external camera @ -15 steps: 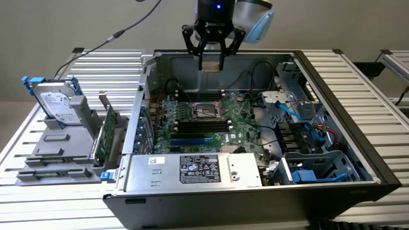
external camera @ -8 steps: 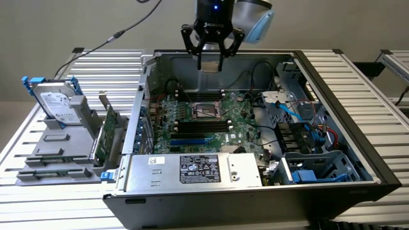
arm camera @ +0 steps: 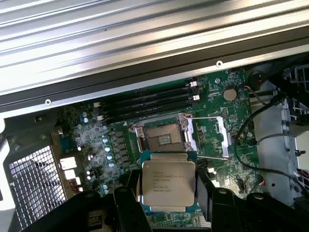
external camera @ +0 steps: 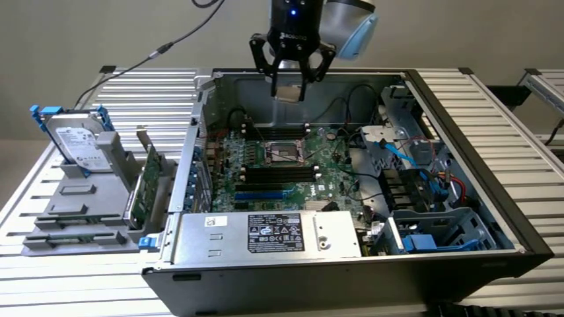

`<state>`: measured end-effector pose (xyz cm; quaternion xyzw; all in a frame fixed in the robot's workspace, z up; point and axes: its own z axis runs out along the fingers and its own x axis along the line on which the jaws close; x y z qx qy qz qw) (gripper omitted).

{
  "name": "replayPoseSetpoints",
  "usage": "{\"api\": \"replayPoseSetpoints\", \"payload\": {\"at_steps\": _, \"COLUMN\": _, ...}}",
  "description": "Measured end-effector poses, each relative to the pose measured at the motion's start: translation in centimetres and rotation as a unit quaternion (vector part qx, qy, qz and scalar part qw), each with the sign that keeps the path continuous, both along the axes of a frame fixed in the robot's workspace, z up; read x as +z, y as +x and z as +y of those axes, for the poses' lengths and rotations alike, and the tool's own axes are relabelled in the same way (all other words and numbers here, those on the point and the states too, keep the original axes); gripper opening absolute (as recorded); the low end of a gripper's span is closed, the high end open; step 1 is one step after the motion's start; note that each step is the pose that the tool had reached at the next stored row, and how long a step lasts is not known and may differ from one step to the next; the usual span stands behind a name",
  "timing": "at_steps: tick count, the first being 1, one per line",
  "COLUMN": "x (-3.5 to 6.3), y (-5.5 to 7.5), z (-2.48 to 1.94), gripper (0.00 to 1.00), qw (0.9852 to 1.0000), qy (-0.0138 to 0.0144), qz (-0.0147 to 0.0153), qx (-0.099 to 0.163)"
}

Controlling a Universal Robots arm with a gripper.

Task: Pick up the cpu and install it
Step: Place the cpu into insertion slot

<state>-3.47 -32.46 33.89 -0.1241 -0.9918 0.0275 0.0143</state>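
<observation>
Clamped between the pincer's two black fingers, nearest the wrist camera, was the cpu: it lay flat, silvery top plate with printed lettering facing up, gripped by two opposite edges. So the pincer was closed on the chip, which hung in the air and touched nothing else.

Just beyond it, lower down on the green motherboard, sat the socket, bare, with its metal load frame swung open to one side. The chip's edges ran roughly parallel to the socket's, and the socket lay almost directly under the chip, a little off toward the memory slots.

In the exterior view the pincer hung high over the open computer case, well apart from the board below.

Farther off, at the exterior view's left, a hard drive stood on the slatted desk.
</observation>
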Motion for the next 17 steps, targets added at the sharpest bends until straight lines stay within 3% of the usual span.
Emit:
{"api": "replayPoseSetpoints", "payload": {"at_steps": 5, "x": -0.3, "y": 0.0, "z": 0.0, "gripper": 0.55, "qw": 0.999, "qy": 0.0, "qz": 0.0, "qx": -0.046}}
{"api": "replayPoseSetpoints", "payload": {"at_steps": 9, "x": -0.61, "y": 0.0, "z": 0.0, "gripper": 0.55, "qw": 0.9967, "qy": 0.0001, "qz": 0.0, "qx": -0.082}}
{"api": "replayPoseSetpoints", "payload": {"at_steps": 13, "x": -1.0, "y": 0.0, "z": 0.0, "gripper": 0.55, "qw": 0.993, "qy": 0.0012, "qz": 0.0001, "qx": -0.118}}
{"api": "replayPoseSetpoints", "payload": {"at_steps": 17, "x": -1.49, "y": 0.0, "z": 0.0, "gripper": 0.55, "qw": 0.9881, "qy": 0.0035, "qz": 0.0004, "qx": -0.154}}
